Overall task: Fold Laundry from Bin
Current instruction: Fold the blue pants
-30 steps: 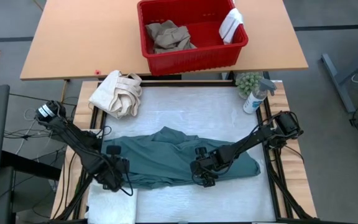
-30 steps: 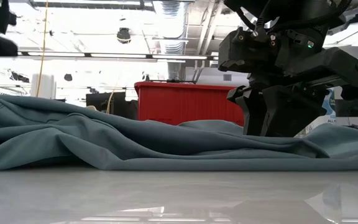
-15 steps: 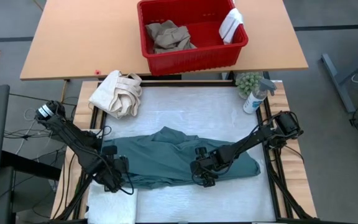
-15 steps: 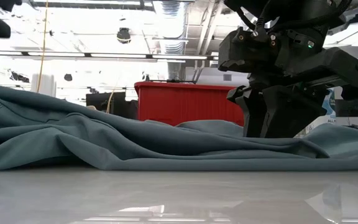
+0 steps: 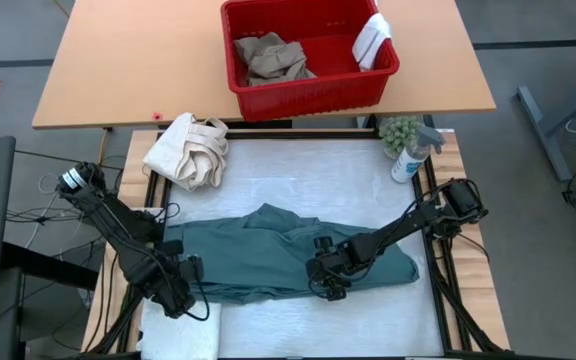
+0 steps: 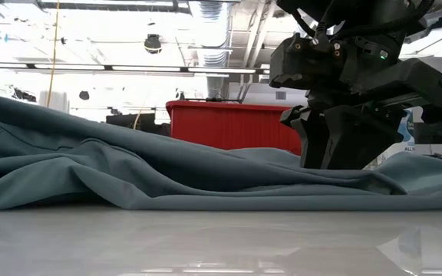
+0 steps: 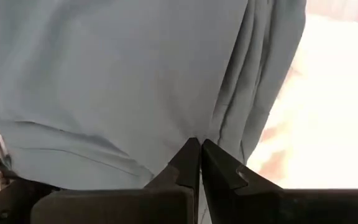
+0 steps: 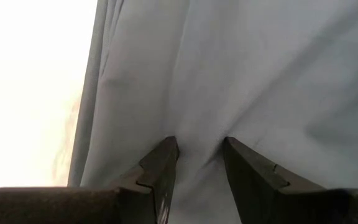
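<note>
A teal-green garment (image 5: pixel 288 255) lies crumpled across the middle of the white mat. My left gripper (image 5: pixel 181 285) is at its left end, pointing down and shut on the cloth. My right gripper (image 5: pixel 325 280) stands on the garment's near edge, right of centre, with its fingers partly apart and cloth between them. The red bin (image 5: pixel 313 92) sits on the far wooden table. Tan trousers (image 5: pixel 271 57) lie inside it, and a small white cloth (image 5: pixel 373 38) hangs over its right rim. My left gripper pinches the garment's left end (image 7: pixel 191 134) between its two shut fingers, from above, pointing down. Folds run away from the tips, and the cloth there is raised off the mat while the rest lies flat. My right gripper has a bunch of the garment (image 8: pixel 199 140) between its fingers (image 8: pixel 166 155), coming steeply from above. That part of the garment rests on the mat.
A cream canvas bundle (image 5: pixel 188 150) lies at the mat's far left corner. A spray bottle (image 5: pixel 411 155) and a small plant (image 5: pixel 399 132) stand at its far right. A white towel (image 5: pixel 183 330) lies at the near left. Bare mat shows beyond and in front of the garment.
My left gripper has risen and drifted a little toward the table's near edge, rolling at the wrist. The garment's left end has come up with it and now slopes higher in the low view. The part under my right gripper has stayed put.
</note>
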